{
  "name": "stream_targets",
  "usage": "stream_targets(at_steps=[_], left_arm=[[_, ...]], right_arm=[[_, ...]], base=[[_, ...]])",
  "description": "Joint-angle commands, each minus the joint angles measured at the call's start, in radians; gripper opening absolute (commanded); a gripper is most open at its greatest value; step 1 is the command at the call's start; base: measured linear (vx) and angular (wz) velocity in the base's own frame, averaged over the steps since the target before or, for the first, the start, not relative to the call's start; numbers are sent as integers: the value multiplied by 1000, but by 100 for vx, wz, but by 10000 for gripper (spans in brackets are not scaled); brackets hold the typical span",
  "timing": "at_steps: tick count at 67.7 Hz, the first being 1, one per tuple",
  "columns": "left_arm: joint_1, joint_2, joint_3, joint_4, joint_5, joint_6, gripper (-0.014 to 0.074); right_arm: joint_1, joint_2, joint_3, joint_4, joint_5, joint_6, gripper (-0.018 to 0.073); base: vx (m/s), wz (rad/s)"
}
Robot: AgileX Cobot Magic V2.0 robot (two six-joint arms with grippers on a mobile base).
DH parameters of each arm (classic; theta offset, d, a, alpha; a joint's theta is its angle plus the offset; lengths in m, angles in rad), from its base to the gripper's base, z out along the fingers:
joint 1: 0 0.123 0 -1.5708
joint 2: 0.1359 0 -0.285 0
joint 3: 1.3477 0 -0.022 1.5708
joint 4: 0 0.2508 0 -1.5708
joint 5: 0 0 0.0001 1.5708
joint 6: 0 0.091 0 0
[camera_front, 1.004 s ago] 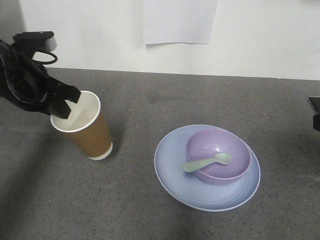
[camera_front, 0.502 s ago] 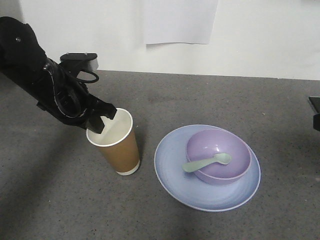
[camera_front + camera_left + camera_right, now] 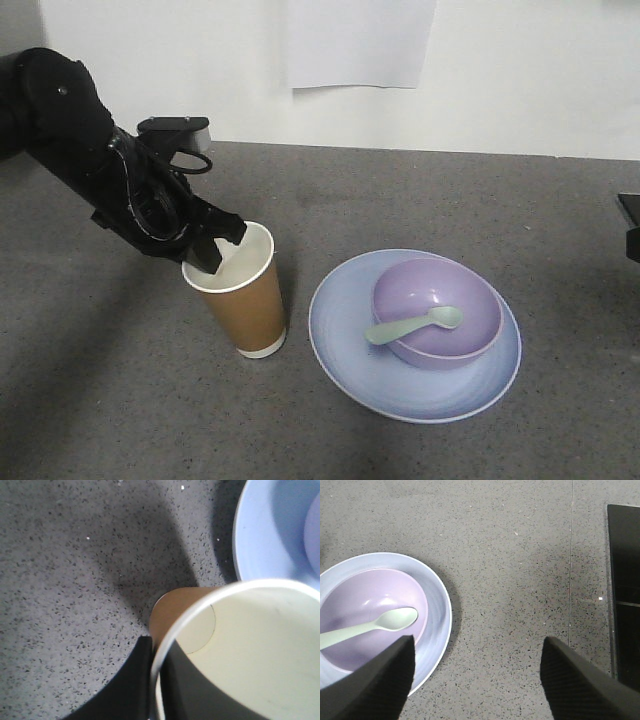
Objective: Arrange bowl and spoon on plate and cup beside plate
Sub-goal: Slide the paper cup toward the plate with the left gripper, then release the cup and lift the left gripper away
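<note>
The brown paper cup (image 3: 245, 296) is held tilted just left of the pale blue plate (image 3: 345, 340), a small gap between them. My left gripper (image 3: 212, 250) is shut on the cup's back-left rim, one finger inside and one outside (image 3: 130, 680). The cup (image 3: 240, 645) fills the left wrist view, with the plate (image 3: 260, 540) at upper right. On the plate sits the lilac bowl (image 3: 470, 325), and the mint spoon (image 3: 410, 326) lies across it, scoop inside. My right gripper (image 3: 477, 652) hovers open over bare table right of the plate (image 3: 437, 605), bowl (image 3: 360, 605) and spoon (image 3: 375, 625).
A grey speckled tabletop (image 3: 420, 190) runs back to a white wall with a paper sheet (image 3: 360, 45). A black object (image 3: 628, 225) sits at the right edge, seen in the right wrist view as a dark panel (image 3: 624, 580).
My left arm has carried the cup rightward, closer to the plate, and lowered it. Plate, bowl, spoon and right gripper have stayed still.
</note>
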Motion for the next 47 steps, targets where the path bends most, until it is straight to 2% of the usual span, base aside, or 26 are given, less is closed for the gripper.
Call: stream_targets(at_steps=[1,29,37,47], left_arm=[[-10,-31,-20,-27,-8,-2,102],[-10,-31,-20,-27,-27,4,568],[-10,-45,-22,-27,-40,6,639],[-9,-78,-26,-26,-53,17,645]], right_arm=[[-6,-10,-30,1,-52,-7,506],[-6,-10,-30,1,-52,-7,506],[-6,-10,-30,1,-53,-7,506],[-6,-10,-30,1,-53,-7,506]], base=[[0,0],[0,0],[0,0],[0,0]])
